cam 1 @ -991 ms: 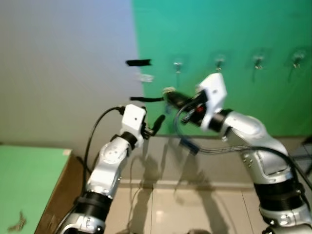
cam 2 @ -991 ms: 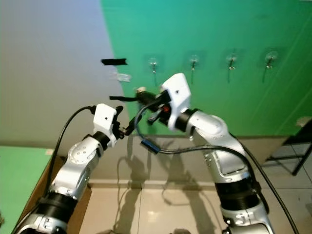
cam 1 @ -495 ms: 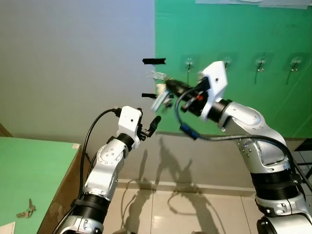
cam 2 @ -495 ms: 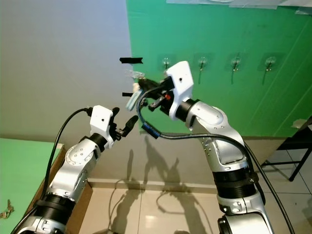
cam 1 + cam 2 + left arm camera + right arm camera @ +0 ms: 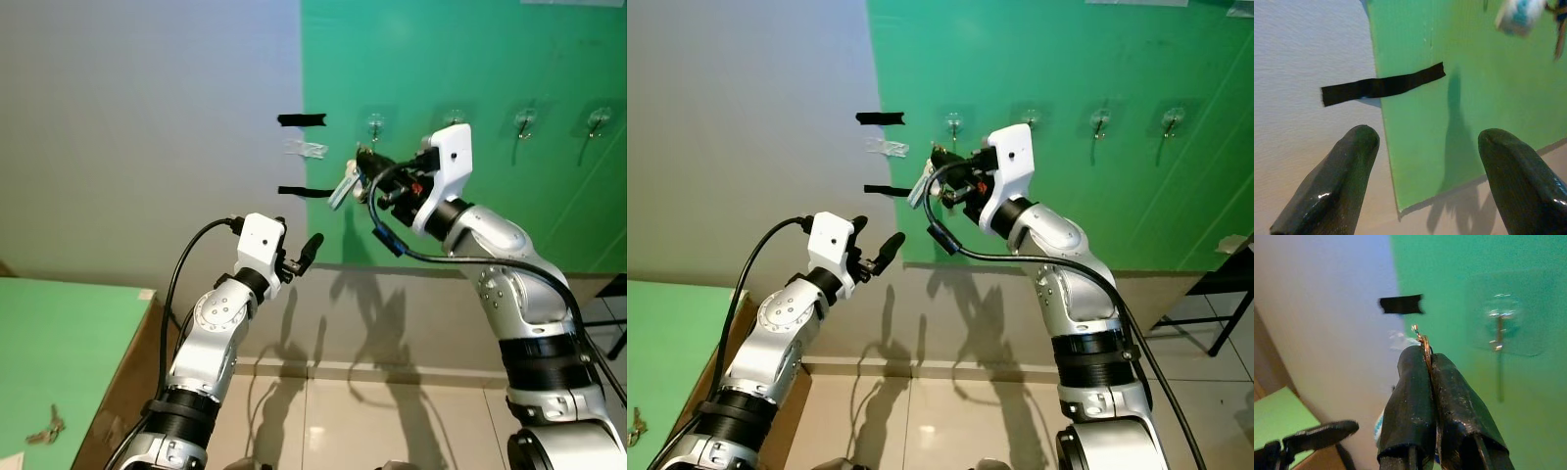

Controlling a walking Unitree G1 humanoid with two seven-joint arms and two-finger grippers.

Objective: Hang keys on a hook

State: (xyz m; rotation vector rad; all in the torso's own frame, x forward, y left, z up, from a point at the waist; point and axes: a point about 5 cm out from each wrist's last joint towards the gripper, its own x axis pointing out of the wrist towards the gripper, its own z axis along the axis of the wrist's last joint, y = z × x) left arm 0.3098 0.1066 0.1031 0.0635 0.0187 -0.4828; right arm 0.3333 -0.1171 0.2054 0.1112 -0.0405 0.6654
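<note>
No readable writing shows. The right claw (image 5: pixel 1426 382) is pinched closed on the keys (image 5: pixel 345 183), whose wire loop pokes out at 12 o'clock, the hook (image 5: pixel 1498 333) at its 2 o'clock. The left claw (image 5: pixel 1425 181) is spread wide, holding nothing.

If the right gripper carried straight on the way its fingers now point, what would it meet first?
Most likely the green wall panel, just beside the leftmost clear adhesive hook. The right gripper, shut on a wire key ring, aims slightly off that hook towards the panel's edge; depth is unclear.
</note>
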